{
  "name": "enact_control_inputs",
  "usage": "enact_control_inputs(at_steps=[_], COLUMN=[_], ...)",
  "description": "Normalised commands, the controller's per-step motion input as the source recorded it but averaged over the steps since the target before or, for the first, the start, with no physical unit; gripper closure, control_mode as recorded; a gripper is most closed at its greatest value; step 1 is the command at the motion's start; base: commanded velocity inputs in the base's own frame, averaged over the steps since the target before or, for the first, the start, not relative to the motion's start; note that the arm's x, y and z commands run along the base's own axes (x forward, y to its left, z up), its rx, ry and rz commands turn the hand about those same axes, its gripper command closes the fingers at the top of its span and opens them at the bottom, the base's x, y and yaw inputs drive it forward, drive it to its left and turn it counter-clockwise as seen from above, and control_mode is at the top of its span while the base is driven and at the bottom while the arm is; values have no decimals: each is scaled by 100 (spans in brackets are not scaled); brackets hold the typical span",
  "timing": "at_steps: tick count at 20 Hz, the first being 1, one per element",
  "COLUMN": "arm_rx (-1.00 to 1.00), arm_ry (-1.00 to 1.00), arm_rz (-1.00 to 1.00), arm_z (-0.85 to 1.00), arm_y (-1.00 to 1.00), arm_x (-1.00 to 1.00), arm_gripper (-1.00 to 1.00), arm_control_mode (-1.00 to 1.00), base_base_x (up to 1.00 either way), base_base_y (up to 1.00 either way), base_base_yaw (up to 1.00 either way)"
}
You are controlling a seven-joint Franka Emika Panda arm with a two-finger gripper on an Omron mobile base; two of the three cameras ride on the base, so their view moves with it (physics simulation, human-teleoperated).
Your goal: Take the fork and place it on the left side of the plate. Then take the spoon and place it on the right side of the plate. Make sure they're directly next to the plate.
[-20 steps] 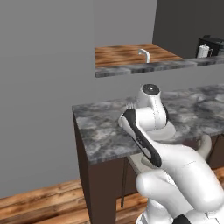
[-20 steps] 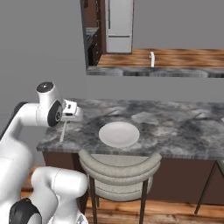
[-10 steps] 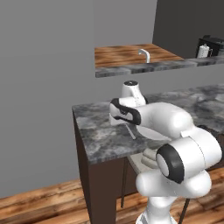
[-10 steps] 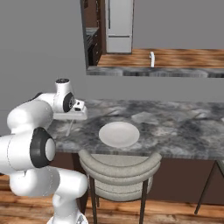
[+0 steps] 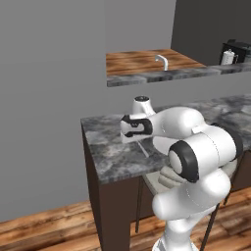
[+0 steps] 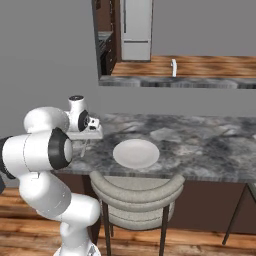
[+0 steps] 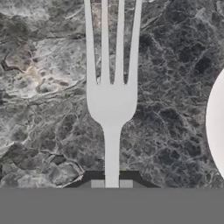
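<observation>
Fork (image 7: 111, 103) handling looks easy to us: light, stiff, slick metal, so we keep the pinch on its thin handle. Our gripper (image 7: 111, 183) is clamped on that handle, tines pointing away above the marble counter (image 7: 48, 65), the plate (image 7: 216, 127) off to one side.

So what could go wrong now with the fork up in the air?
The gripper pinches the fork only at its thin handle end, so it might swing or slip out above the counter. Also, the plate is close on one side; lowering carelessly could leave the tines on its rim instead of directly beside it.
</observation>
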Motion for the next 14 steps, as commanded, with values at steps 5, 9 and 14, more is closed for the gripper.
enact_control_inputs(at_steps=[5, 9, 14], arm_rx=[0, 0, 0], arm_ry=[-14, 0, 2], arm_rz=[1, 0, -2], arm_z=[-38, -32, -27], arm_y=[-8, -11, -4], arm_x=[3, 37, 50], arm_gripper=[100, 100, 100], arm_control_mode=[-100, -100, -100], base_base_x=[0, 0, 0], base_base_y=[0, 0, 0], base_base_yaw=[0, 0, 0])
